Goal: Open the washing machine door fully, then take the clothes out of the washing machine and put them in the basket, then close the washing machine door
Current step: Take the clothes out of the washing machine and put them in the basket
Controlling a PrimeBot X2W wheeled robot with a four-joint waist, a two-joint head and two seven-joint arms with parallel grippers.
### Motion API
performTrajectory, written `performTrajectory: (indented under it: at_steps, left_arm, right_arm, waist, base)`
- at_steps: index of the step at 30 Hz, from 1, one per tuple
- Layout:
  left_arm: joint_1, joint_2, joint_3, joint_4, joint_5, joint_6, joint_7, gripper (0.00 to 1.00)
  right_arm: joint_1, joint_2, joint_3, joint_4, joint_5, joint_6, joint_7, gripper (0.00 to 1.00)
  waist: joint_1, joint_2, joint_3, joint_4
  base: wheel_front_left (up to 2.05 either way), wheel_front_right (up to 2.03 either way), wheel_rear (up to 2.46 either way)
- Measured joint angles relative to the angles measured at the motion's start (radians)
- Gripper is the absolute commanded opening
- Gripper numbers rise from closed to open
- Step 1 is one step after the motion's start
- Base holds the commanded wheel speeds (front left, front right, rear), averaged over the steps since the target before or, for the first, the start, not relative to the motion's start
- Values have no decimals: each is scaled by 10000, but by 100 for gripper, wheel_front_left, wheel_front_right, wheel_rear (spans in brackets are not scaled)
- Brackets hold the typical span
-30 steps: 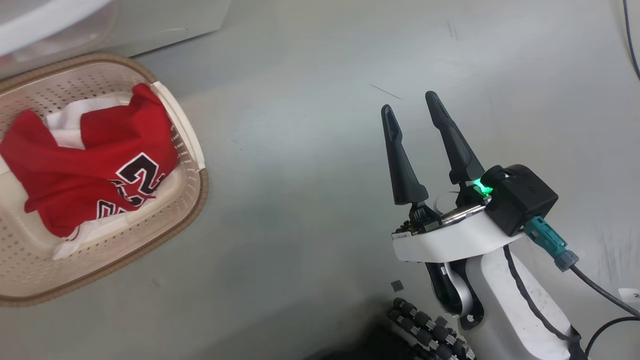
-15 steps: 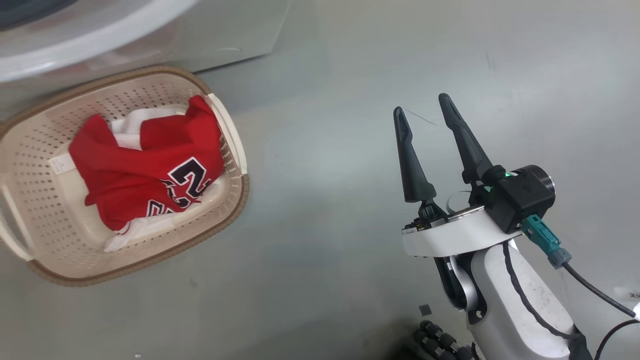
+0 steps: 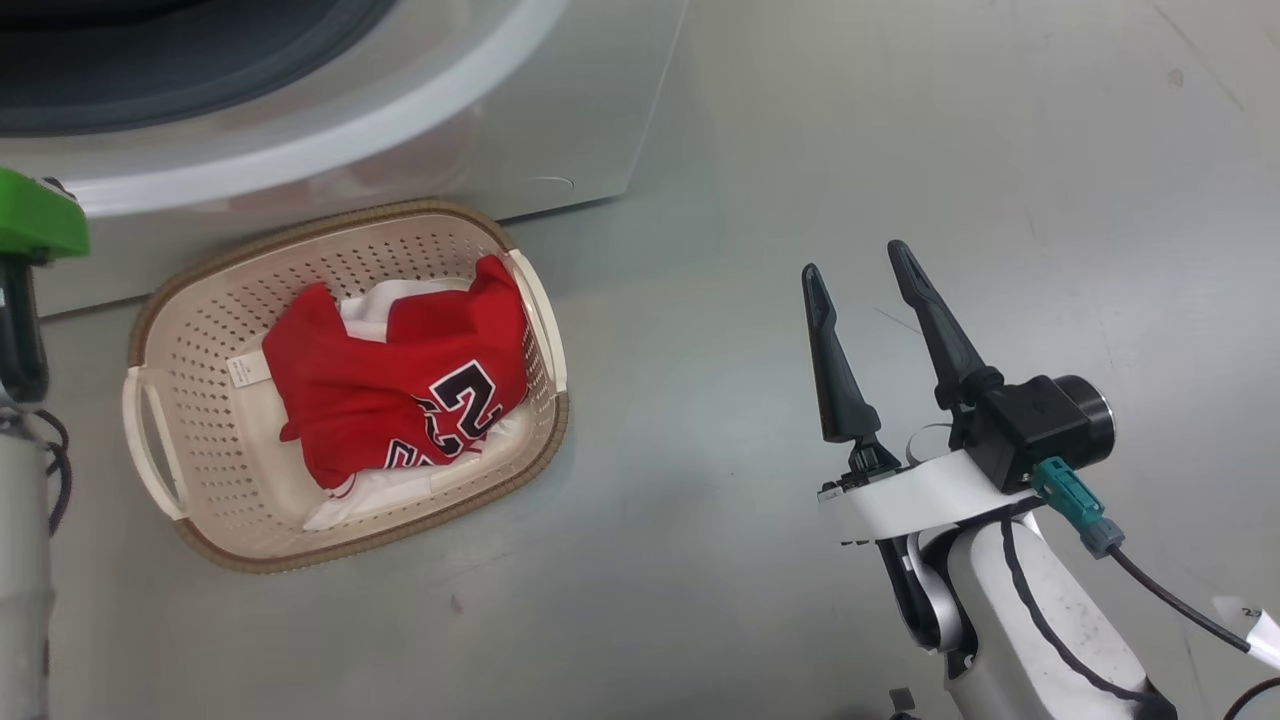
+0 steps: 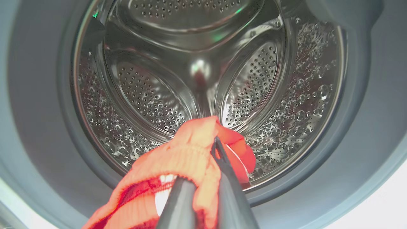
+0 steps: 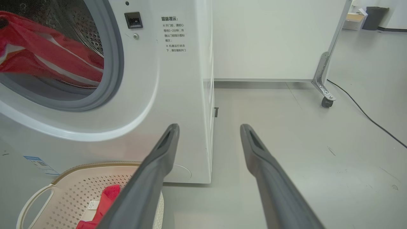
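My left end effector [image 4: 203, 159] is clenched on a red garment [image 4: 190, 143] at the mouth of the washing machine [image 5: 181, 95], within its grey gasket [image 4: 41, 111], to draw the cloth clear of the drum [image 4: 197, 63]. The basket [image 3: 340, 225] stands on the floor [image 3: 800, 150] just in front of the washing machine, holding the numbered jersey [image 3: 400, 400], which should keep the transfer short. My right end effector [image 3: 852, 260] hangs released, out past the washing machine's side, clear of that path

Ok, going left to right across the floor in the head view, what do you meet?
left arm → basket, with clothes in it → right gripper, open
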Motion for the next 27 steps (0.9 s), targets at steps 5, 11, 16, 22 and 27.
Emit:
performTrajectory:
  at_steps: [5,11,16,22,27]
  left_arm:
    - [875,-291,-105,-460,90,84,-550,0]
    - [1652,-531,-380,-1041,245,180,-775,0]
    - [2429,-656,-508,-1605,370,318,-792,0]
    - [3087,-794,-564,-2460,391,510,-871,0]
    - [3710,-890,-573,-3078,401,700,-878,0]
  right_arm:
    - [373,-6,-136,176,-61,0,0,100]
    - [699,-6,-138,341,-127,0,0,100]
    - [968,-6,-134,481,-157,0,0,100]
    - [1292,-6,-148,525,-159,0,0,100]
    - [1578,-29,-113,562,-159,2,0,100]
  waist:
    - [0,0,-575,243]
    - [0,0,-1160,474]
    - [0,0,-1743,663]
    - [0,0,-2367,828]
    - [0,0,-2775,913]
  base:
    - [0,0,0]
    - [0,0,0]
    - [0,0,0]
    - [0,0,0]
    - [0,0,0]
